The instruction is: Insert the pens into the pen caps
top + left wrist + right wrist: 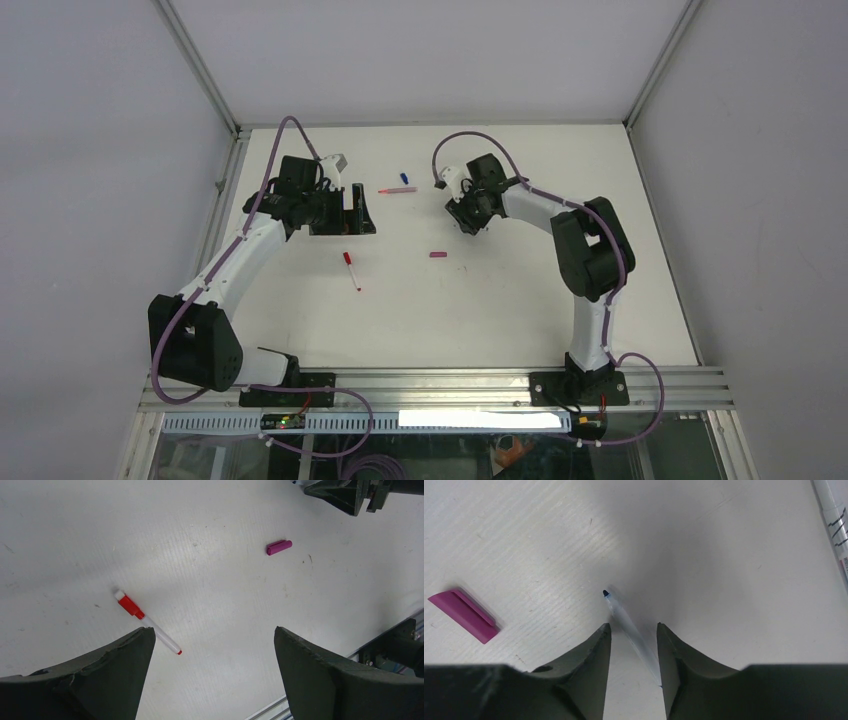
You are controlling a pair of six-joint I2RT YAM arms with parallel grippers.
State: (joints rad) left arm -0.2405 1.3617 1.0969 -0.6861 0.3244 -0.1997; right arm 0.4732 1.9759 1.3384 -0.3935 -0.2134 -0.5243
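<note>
A whitish pen with a dark blue tip (621, 615) lies slanted on the table between my right gripper's (634, 627) fingers. The jaws stand narrowly apart around it with a gap showing, and its rear end meets the right finger. A magenta cap (464, 616) lies to the left. In the top view this gripper (468, 222) hides the pen. My left gripper (212, 635) is wide open and holds nothing above the table. A red-capped pen (147, 625) lies beside its left finger, with the magenta cap (279, 547) farther off. A pink pen (398, 189) and a blue cap (404, 178) lie at the back.
Another whitish pen barrel with black print (836, 525) runs along the right edge of the right wrist view. The red pen (351, 270) and magenta cap (437, 255) lie mid-table between the arms. A metal rail (430, 380) borders the near table edge.
</note>
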